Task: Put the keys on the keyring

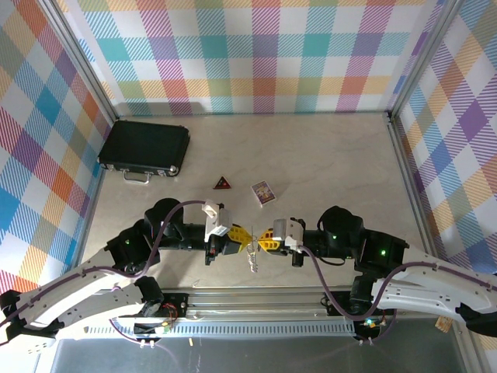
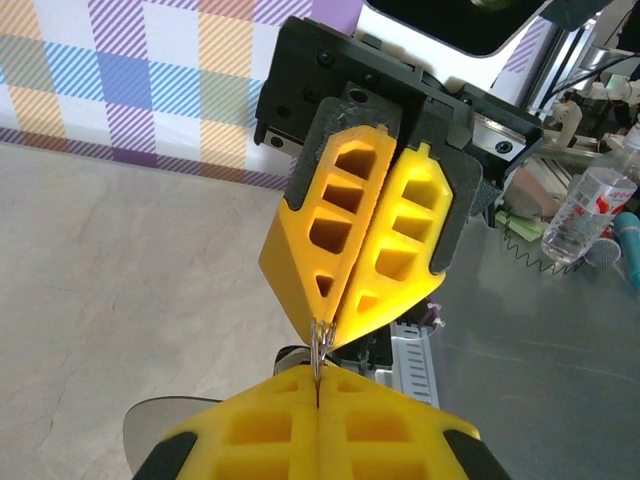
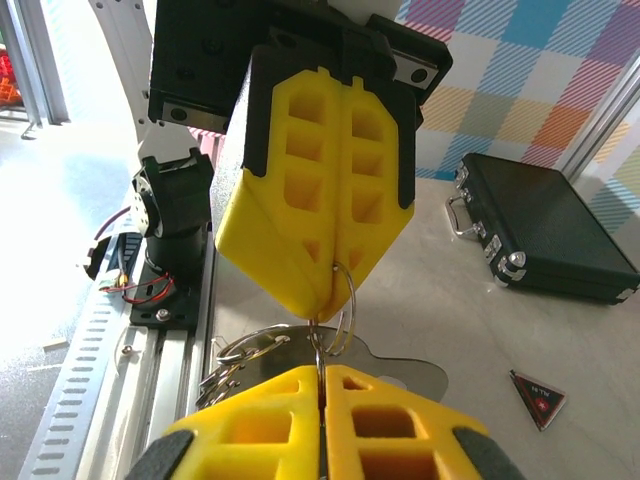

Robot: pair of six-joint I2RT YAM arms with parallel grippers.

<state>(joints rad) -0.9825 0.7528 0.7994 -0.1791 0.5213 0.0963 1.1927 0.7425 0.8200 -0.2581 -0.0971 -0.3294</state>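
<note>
Held up off the table (image 1: pixel 334 163) just ahead of the arm bases, with the keyring (image 1: pixel 252 260) pinched where two sets of yellow fingers meet tip to tip and its silvery tangle dangling below that point. Clamped on the wire from the left by the left gripper (image 1: pixel 245 238), pads pressed flat together with no gap. Closed on the same wire from the right, or very nearly so, by the right gripper (image 1: pixel 262 242); from its own wrist, just a thin seam with one strand running straight down into it. Above that seam, a small round loop hooked at the opposing tips, and a bumpy, chain-like bunch hanging low to one side. Cannot tell which strand, if any, belongs to the keys. Judging from this, no reaching left to do: both arms equally near and already touching the thing, with the gripped wire roughly upright and crosswise to the line joining the two grippers. Likely to turn on a small twist or slide along that line, then. Underneath, smooth pale stone-look surface, bare below the hands. Further out, a red-and-black triangle (image 1: pixel 223 183) and a purple card (image 1: pixel 262 191) near each other, a black case (image 1: pixel 145 148) well apart at far left, and checked walls well clear
</note>
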